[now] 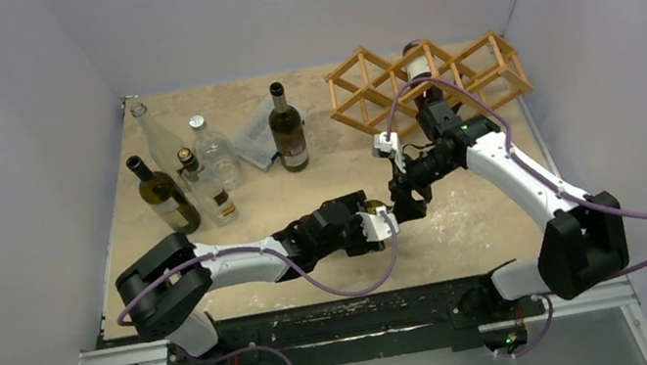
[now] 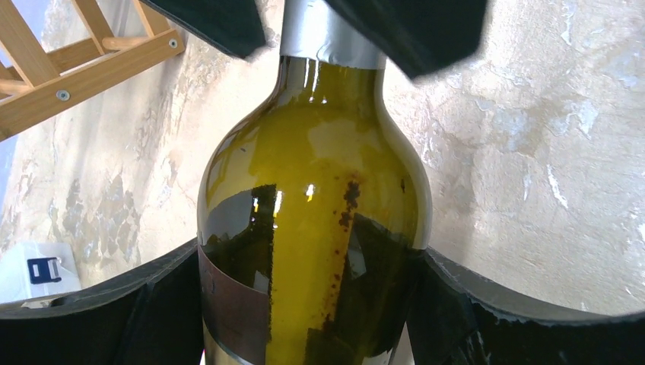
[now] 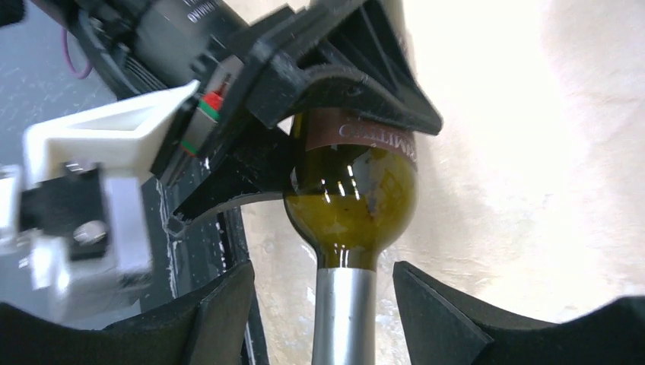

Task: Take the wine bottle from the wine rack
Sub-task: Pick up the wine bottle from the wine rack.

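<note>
The left hand is clamped around the body of the wine bottle. The right hand is spread, fingers flanking its foil neck without touching.

The wine bottle, between the fingers of the left claw: olive-green glass, smooth and glossy, with bright reflections. Its neck capsule, beyond the claw: silver foil with a dull satin sheen. Its label, at the claw's fingers: brown paper, matt. The fingers themselves: black plastic, matt, slightly rough at the edges. The tabletop, beneath the claw: mottled beige and white, stone-like, matt and uneven. The wine rack, ahead of the claw: light-brown wood, smooth, fastened with small bright metal screws.
</note>
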Robot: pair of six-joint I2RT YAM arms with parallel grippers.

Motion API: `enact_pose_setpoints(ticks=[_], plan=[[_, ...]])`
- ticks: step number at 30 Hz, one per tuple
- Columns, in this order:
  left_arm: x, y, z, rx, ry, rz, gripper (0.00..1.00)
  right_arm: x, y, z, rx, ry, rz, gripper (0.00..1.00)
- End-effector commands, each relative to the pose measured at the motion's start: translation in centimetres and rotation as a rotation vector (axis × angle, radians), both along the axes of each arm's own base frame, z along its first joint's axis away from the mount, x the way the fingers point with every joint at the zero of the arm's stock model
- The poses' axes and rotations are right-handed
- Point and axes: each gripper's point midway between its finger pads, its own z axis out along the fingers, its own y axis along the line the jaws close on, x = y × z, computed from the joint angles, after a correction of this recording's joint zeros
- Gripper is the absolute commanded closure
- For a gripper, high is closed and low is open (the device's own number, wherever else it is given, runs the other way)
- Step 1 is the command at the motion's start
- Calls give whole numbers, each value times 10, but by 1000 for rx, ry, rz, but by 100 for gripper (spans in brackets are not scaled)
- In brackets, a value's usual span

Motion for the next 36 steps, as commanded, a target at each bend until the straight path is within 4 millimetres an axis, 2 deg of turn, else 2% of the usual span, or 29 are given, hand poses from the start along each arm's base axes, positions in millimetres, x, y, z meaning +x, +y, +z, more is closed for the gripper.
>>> enact_pose_setpoints(ticks=[1, 6, 12, 16, 19, 20, 21, 28, 36], plan=[[0, -10, 49, -176, -31, 0, 100, 7, 3, 51, 68, -142, 16, 28], [-8, -6, 57, -214, -9, 0, 100, 9, -2, 80, 107, -215, 14, 27], [-21, -5, 65, -285, 57, -16, 100, -1, -2, 113, 164, -354, 85, 27], [-30, -6, 73, -339, 94, -36, 100, 1, 0, 155, 211, -537, 121, 26], [-34, -6, 78, -377, 114, -43, 100, -8, 1, 171, 242, -658, 198, 9], [-36, -6, 81, -396, 120, -46, 100, -12, 1, 172, 245, -688, 220, 3], [-37, -6, 83, -411, 126, -45, 100, -16, 2, 173, 261, -711, 243, 1], [-48, -2, 92, -545, 185, -42, 100, -44, 2, 155, 303, -674, 381, 1], [-55, -4, 95, -650, 235, -58, 100, -49, 3, 140, 315, -588, 372, 1]])
